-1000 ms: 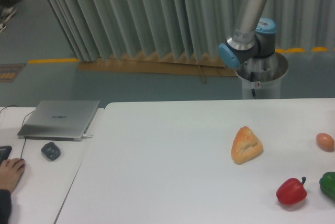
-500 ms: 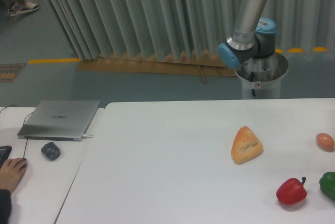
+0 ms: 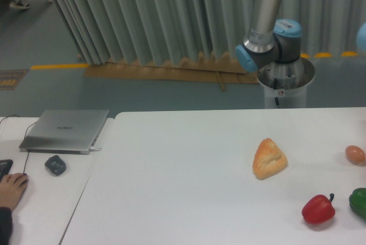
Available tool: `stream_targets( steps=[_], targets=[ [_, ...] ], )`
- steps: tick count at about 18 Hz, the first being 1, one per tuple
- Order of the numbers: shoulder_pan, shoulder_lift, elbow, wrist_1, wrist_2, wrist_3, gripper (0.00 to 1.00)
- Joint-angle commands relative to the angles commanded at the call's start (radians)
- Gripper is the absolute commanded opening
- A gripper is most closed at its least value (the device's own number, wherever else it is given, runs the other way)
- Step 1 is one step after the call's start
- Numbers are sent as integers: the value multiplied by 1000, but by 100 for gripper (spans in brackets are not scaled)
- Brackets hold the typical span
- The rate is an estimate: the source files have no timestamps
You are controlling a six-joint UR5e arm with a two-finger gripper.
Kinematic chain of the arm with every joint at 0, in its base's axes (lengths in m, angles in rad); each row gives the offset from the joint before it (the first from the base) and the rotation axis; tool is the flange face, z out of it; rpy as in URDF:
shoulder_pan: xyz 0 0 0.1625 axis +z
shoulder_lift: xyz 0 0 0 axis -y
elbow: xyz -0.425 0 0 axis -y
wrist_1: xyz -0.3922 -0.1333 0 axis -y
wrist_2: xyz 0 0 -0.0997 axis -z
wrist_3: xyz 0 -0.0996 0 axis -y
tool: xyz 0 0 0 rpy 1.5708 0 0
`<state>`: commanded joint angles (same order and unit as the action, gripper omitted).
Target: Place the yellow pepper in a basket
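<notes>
The yellow pepper is out of view, and no basket shows in the camera view. Only the arm's base and lower links show at the back right behind the table; the gripper itself is out of the frame. On the white table lie an orange-tan wedge of bread, a red pepper, a green pepper cut by the right edge, and a brown egg.
A closed grey laptop and a dark mouse lie on the left table. A person's hand rests at the bottom left. A pleated curtain hangs behind.
The arm's upper link has swung slightly left, and a blue joint now shows at the right edge. The objects on the table have not moved.
</notes>
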<state>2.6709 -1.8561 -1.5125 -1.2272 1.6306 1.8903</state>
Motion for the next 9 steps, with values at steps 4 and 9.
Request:
stream_targets(
  steps=[4, 9],
  targets=[
    [-90, 17, -8, -11, -3, -143, 100],
    [-128, 51, -32, -18, -71, -155, 100]
  ],
)
